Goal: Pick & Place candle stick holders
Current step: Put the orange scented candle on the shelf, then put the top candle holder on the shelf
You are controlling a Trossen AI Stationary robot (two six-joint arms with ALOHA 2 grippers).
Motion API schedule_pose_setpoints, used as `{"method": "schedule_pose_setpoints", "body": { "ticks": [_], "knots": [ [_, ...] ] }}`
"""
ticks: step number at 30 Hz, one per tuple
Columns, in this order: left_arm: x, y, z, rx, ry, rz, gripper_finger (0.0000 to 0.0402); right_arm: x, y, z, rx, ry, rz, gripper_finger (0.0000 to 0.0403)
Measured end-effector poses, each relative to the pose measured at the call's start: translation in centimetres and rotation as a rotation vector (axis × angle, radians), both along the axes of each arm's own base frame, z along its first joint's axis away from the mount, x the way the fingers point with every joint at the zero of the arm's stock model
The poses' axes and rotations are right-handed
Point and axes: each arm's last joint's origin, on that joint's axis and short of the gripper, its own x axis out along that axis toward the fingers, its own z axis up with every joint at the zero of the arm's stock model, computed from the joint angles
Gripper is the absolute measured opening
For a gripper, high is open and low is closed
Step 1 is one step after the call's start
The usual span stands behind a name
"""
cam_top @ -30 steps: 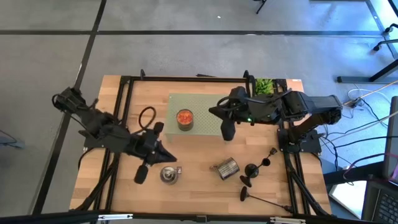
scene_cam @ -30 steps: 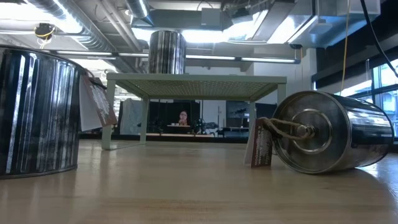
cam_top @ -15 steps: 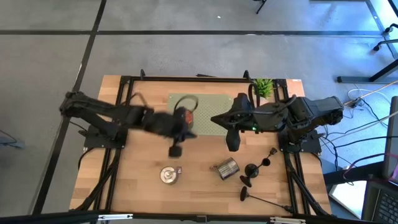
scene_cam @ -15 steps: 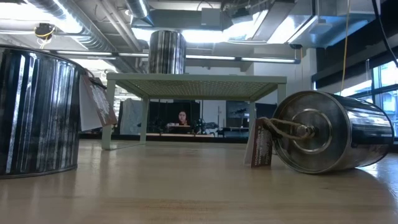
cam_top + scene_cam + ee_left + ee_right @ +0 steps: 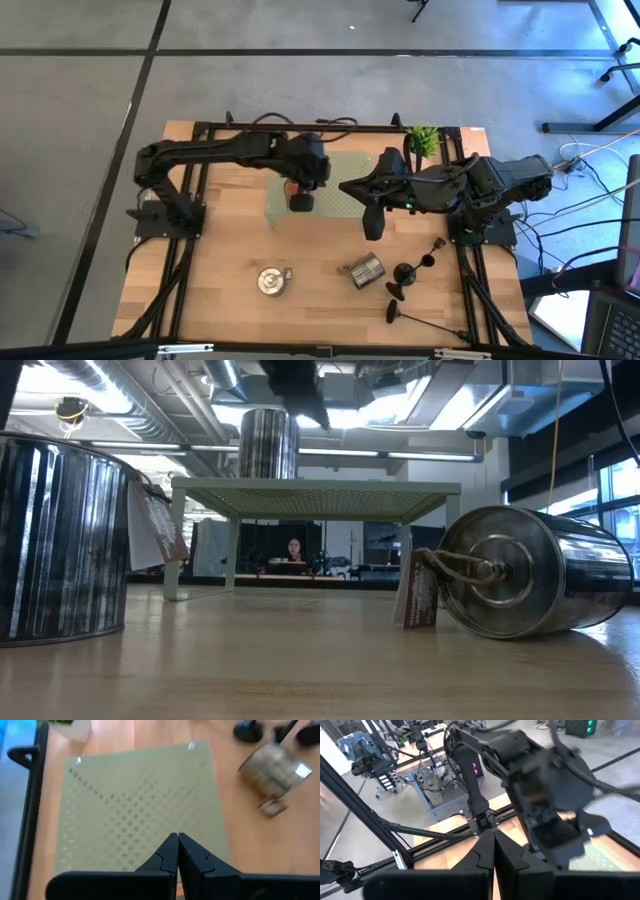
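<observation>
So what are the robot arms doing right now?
Nothing is picked up yet. The left gripper hangs over the green shelf with its fingers shut and empty. The right gripper, also shut and empty, is beside that shelf. The black candle holders lie on the table near a tipped can.

Two black, cable-draped jointed arms

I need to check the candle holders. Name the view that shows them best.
The high view: all three holders lie near the table's right front corner. The left wrist view catches only dark bits at its edge; the low and right wrist views show none.
</observation>
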Motion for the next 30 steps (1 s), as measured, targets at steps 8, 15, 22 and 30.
{"method": "schedule_pose_setpoints", "body": {
  "ticks": [8, 15, 22, 30],
  "knots": [
    [0.8, 0.4, 0.8, 0.019, 0.06, -0.008, 0.0002, 0.0, 0.0, 0.0, -0.005, -0.002, 0.003, 0.0004],
    [-0.2, 0.8, 0.2, 0.004, 0.172, -0.011, 0.0002, 0.0, 0.0, 0.1, -0.011, -0.004, 0.005, 0.0004],
    [-0.7, 0.7, 0.0, -0.01, 0.231, -0.02, 0.0002, 0.0, -0.1, 0.1, -0.018, -0.01, -0.016, 0.0004],
    [-1.0, 0.7, 0.2, 0.005, 0.239, -0.015, 0.0002, 0.0, -0.1, 0.1, -0.019, -0.012, -0.021, 0.0004]
  ]
}}
